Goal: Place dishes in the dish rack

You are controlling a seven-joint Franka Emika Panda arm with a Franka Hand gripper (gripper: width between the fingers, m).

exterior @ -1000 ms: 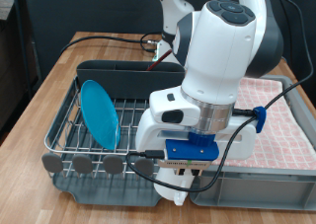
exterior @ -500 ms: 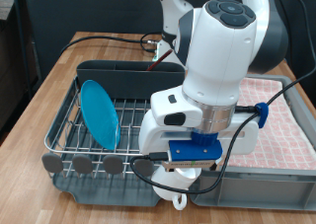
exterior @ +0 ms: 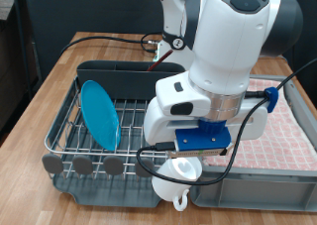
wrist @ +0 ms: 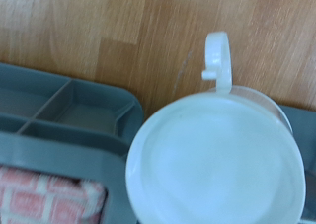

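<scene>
The white mug (exterior: 176,176) is at the dish rack's (exterior: 74,136) corner nearest the exterior view's bottom, directly under my hand, with its handle (exterior: 181,199) pointing towards the bottom edge. My gripper (exterior: 185,162) is just above it, and its fingers are hidden behind the blue mount. In the wrist view the mug (wrist: 217,165) fills the lower right of the frame as a white disc with its handle (wrist: 219,61); no fingers show. The light-blue plate (exterior: 99,113) stands upright in the rack's wires. I cannot make out the wooden spoon.
A dark grey cutlery bin (exterior: 124,78) runs along the rack's far side. A grey crate (exterior: 267,190) with a checked cloth (exterior: 287,116) lies at the exterior view's right. Black cables (exterior: 99,39) trail over the wooden table (exterior: 50,86).
My hand has risen above the mug, so more of the mug shows beneath it. The mug has stayed in about the same spot. The plate has not moved.
</scene>
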